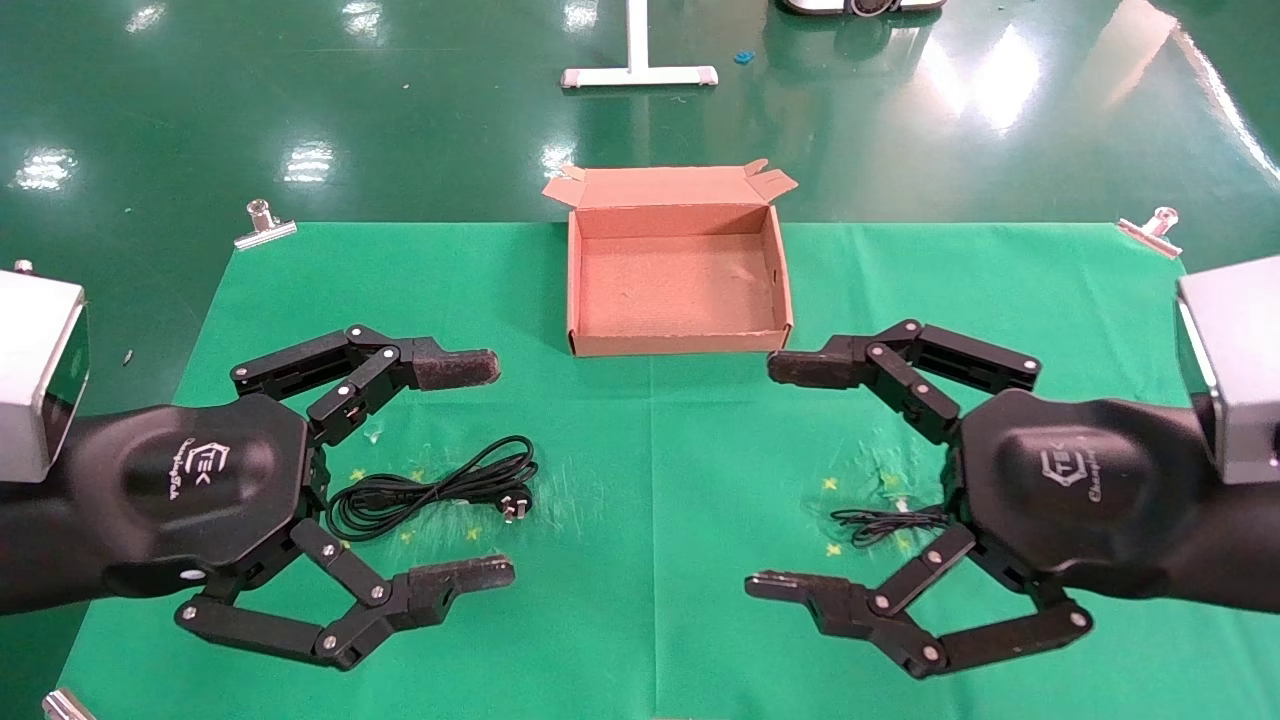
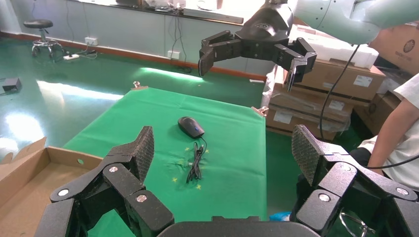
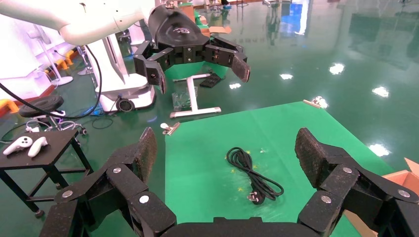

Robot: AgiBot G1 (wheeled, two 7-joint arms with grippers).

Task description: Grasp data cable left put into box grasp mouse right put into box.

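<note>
Place: you are looking at a robot test lab in an industrial hall.
Floor: glossy green floor point(image 1: 300, 120) is reflecting ceiling lights.
Work surface: metal clips point(image 1: 264, 224) are pinning down a green cloth point(image 1: 650, 480).
Storage: labelled cartons point(image 2: 341, 84) are sitting stacked nearby.
Equipment: handheld controllers point(image 3: 27, 145) are lying on a black stand point(image 3: 44, 158).

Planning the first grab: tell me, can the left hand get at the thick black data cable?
Probably yes: the open left hand hangs above the coiled thick black data cable, with nothing covering it.
</note>
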